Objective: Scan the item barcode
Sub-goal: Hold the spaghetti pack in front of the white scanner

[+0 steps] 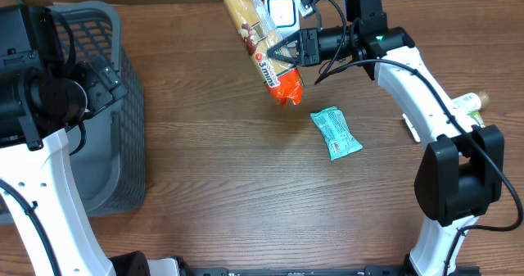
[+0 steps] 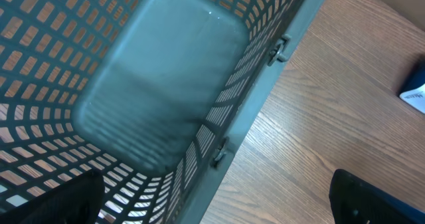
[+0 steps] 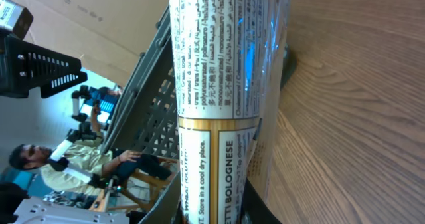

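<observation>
A long spaghetti packet (image 1: 260, 40), orange-red with a clear window, hangs tilted above the back middle of the table. My right gripper (image 1: 282, 55) is shut on its lower part from the right. In the right wrist view the packet (image 3: 226, 84) fills the middle, its printed text facing the camera, with a dark finger (image 3: 265, 207) on each side of it; no barcode shows. A white and blue scanner-like device (image 1: 281, 10) sits just behind the packet. My left gripper (image 2: 216, 207) stands wide open over the rim of the grey basket (image 2: 166, 84), holding nothing.
The grey mesh basket (image 1: 123, 145) stands at the left with nothing in it. A teal snack packet (image 1: 336, 133) lies on the wood right of centre. A small bottle (image 1: 467, 102) and a white piece (image 1: 409, 127) lie by the right arm.
</observation>
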Tool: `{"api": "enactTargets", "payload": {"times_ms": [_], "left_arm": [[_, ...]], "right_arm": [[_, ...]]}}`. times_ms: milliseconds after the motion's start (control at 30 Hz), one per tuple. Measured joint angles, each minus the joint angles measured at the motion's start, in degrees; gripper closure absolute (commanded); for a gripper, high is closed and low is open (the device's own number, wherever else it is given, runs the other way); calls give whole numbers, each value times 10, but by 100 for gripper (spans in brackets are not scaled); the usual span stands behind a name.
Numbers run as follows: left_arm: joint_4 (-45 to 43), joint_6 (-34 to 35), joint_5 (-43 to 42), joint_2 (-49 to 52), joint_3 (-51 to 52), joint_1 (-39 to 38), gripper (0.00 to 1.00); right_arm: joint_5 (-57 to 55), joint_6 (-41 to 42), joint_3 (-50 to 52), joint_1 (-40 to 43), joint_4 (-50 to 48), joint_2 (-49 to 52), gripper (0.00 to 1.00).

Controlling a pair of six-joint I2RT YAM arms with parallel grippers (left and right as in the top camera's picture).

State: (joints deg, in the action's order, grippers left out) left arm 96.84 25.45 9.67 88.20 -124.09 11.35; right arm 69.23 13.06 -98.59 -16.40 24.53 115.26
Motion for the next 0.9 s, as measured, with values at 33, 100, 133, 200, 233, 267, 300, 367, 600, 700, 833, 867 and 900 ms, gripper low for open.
{"api": "enactTargets", "payload": {"times_ms": [33,100,133,200,233,267,300,367,600,700,833,867,900], "left_arm": [[0,0,0,0,0,0,0],[0,0,0,0,0,0,1],[0,0,0,0,0,0,0],[0,0,0,0,0,0,0],[0,0,0,0,0,0,1],[0,0,0,0,0,0,0],[0,0,0,0,0,0,1],[0,0,0,0,0,0,0],[0,0,0,0,0,0,0],[0,0,0,0,0,0,1],[0,0,0,0,0,0,1],[0,0,0,0,0,0,0],[0,0,0,0,0,0,0]], "right_arm": [[4,4,1,-1,-12,3,96],[9,20,1,-1,-54,9,96],[11,29,1,0,-71,10,96],[17,49,1,3,-99,11,96],[20,55,1,5,-110,11,96],[23,63,1,7,-119,11,96],[26,68,1,9,-125,11,96],[29,77,1,11,-133,12,96],[38,119,0,20,-217,42,96],[42,148,0,30,-266,70,96],[43,184,0,51,-318,111,96],[42,195,0,58,-332,123,96],[42,207,0,65,-347,137,96]]}}
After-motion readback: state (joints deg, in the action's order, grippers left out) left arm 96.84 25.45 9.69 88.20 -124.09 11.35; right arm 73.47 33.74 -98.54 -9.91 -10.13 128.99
